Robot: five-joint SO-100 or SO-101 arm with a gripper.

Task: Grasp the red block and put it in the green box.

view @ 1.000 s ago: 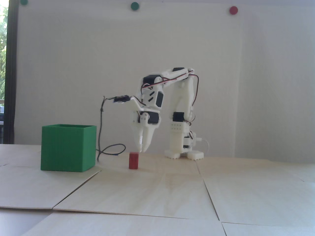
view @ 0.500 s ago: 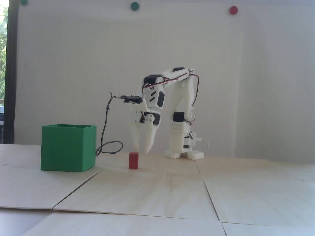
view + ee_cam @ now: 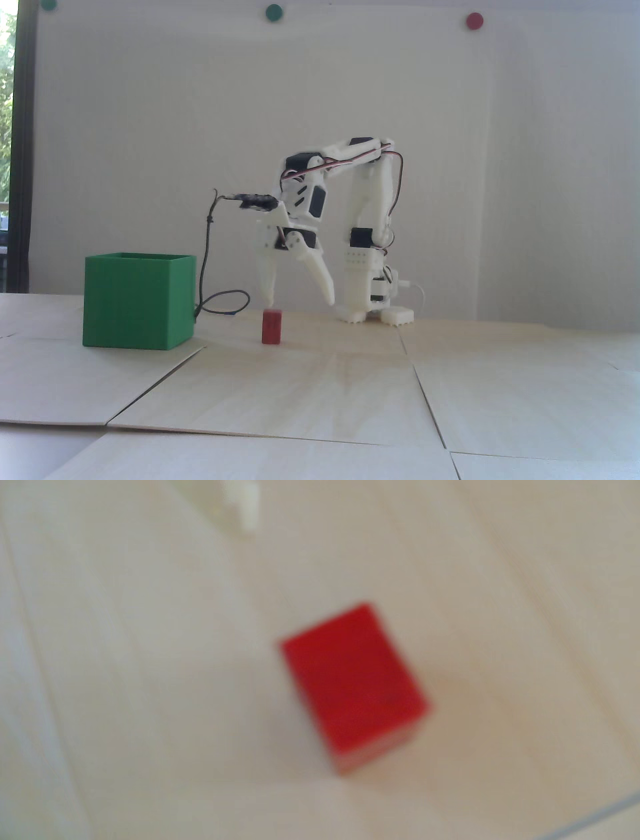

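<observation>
Fingers spread wide, the white arm's hand [image 3: 299, 302] hangs just above the counter [image 3: 350, 380] in the fixed view, holding nothing. Its left fingertip [image 3: 269, 299] sits just over the top of the red block [image 3: 271, 326], which stands upright on the pale wood, while the right fingertip [image 3: 329, 300] reaches out well to the block's right. The green box [image 3: 137, 301] stands open-topped to the left of the block, apart from it. In the blurred wrist view the red block [image 3: 353, 687] fills the centre of the frame.
</observation>
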